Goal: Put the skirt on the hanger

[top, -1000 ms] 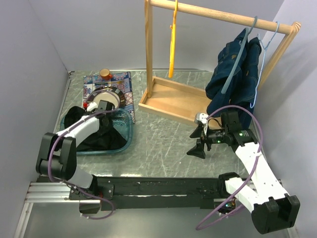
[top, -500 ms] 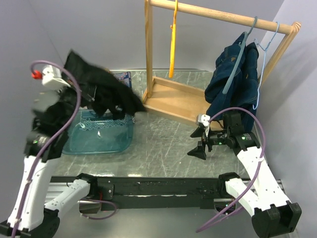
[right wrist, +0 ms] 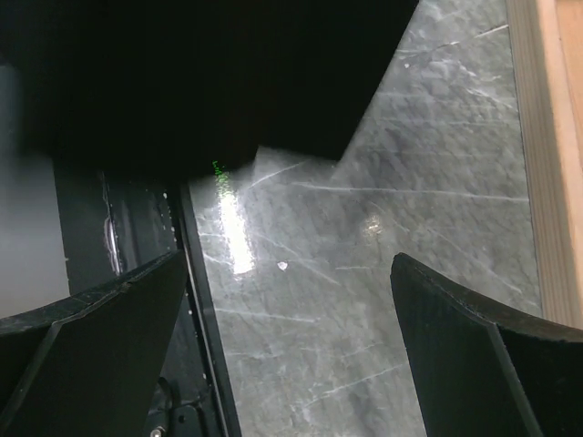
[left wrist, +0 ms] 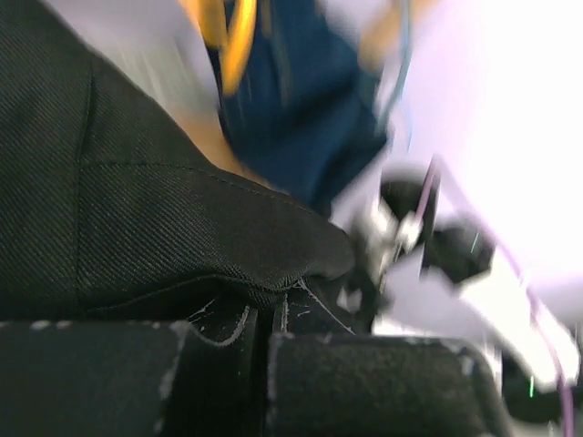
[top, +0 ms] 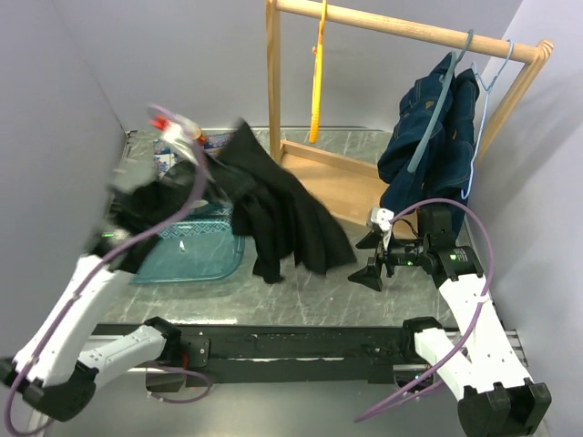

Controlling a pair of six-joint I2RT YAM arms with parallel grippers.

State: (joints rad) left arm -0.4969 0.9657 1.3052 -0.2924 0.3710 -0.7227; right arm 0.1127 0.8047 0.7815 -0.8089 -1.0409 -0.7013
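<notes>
- The left end effector [left wrist: 264, 346] is clamped on an edge of the black skirt [top: 287, 218]. It is held high, so the cloth hangs free of the teal tub [top: 187, 259] and drapes toward the middle of the bench [top: 319, 293].
- The yellow hanger [top: 317, 73] hangs bare on the wooden rack [top: 401, 32] and is the likely target. The rack's upright post appears to stand between it and the skirt.
- The right end effector [top: 372, 259] sits low near the skirt's hem, its jaws wide apart and empty, probably to take a second corner.
- A denim garment [top: 433, 137] crowds the rail's right end.
</notes>
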